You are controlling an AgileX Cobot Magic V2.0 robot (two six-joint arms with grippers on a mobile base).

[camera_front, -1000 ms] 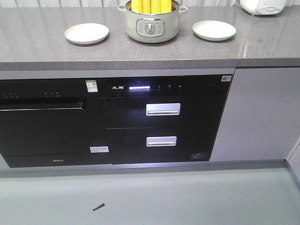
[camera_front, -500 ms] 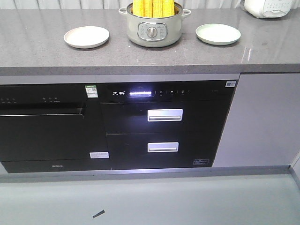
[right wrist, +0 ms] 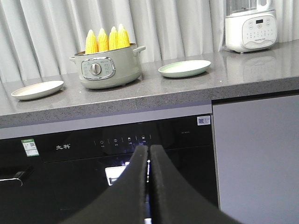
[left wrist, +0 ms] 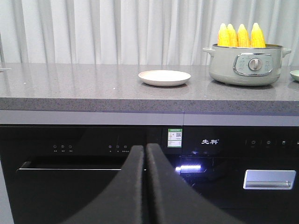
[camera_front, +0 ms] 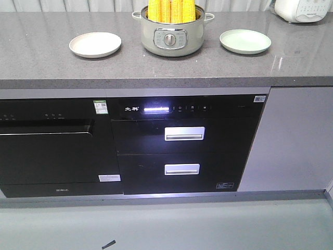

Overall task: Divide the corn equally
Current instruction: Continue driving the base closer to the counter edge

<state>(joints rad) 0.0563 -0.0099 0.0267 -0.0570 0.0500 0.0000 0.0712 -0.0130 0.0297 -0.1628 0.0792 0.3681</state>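
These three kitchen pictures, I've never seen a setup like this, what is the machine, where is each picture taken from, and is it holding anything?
It is a two-armed robot on a rolling base, facing a kitchen counter. One picture looks forward and down from its body; the other two come from cameras on its wrists. The dark wedge at the bottom of each wrist picture is that arm's own pincer: the left gripper and the right gripper. Both are shut and hold nothing.

On the grey stone counter stands a pale green cooking pot with a dial, with four yellow corn cobs upright inside. A cream round plate lies on one side, a light green round plate on the other; both are empty. A white appliance stands in the corner.
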